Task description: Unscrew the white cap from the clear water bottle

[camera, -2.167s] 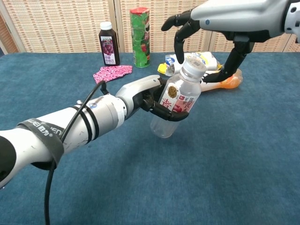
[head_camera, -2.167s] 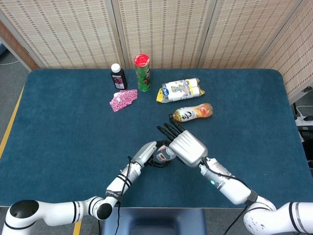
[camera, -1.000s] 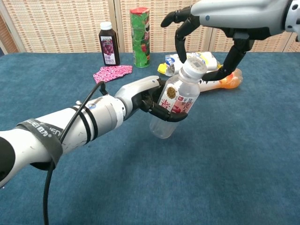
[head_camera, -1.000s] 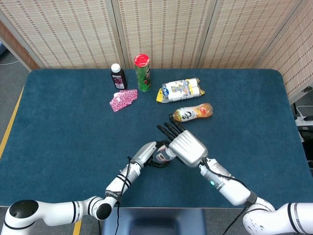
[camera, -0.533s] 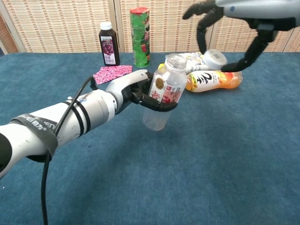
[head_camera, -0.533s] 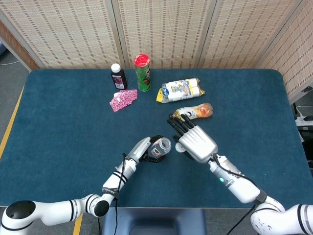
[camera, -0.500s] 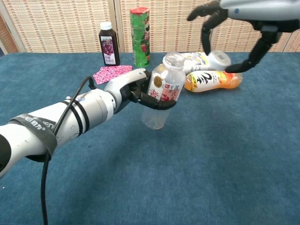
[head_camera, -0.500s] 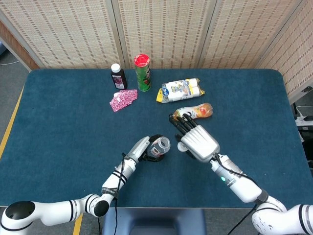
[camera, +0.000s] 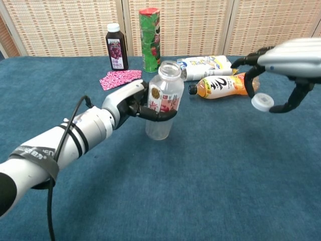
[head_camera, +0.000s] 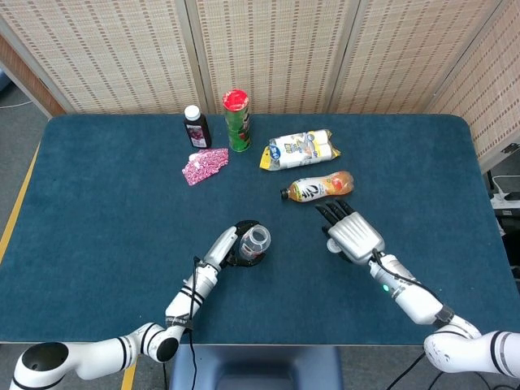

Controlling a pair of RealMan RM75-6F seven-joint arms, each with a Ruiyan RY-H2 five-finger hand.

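Observation:
My left hand (camera: 131, 103) (head_camera: 228, 244) grips the clear water bottle (camera: 162, 102) (head_camera: 254, 243) around its red and white label, holding it upright just above the blue table. The bottle's mouth is bare, with no cap on it. My right hand (camera: 281, 70) (head_camera: 353, 236) is off to the right of the bottle and pinches the white cap (camera: 262, 102) between thumb and fingertips. In the head view the cap shows at that hand's left edge.
An orange drink bottle (camera: 223, 85) (head_camera: 320, 187) lies on its side behind, with a white and yellow packet (head_camera: 299, 149) beyond it. A green can (head_camera: 236, 120), a dark juice bottle (head_camera: 196, 127) and a pink sachet (head_camera: 204, 165) stand at the back left.
The cap has come off the bottle. My right hand carried it away to the right and lower, and my left hand drew the bottle slightly left.

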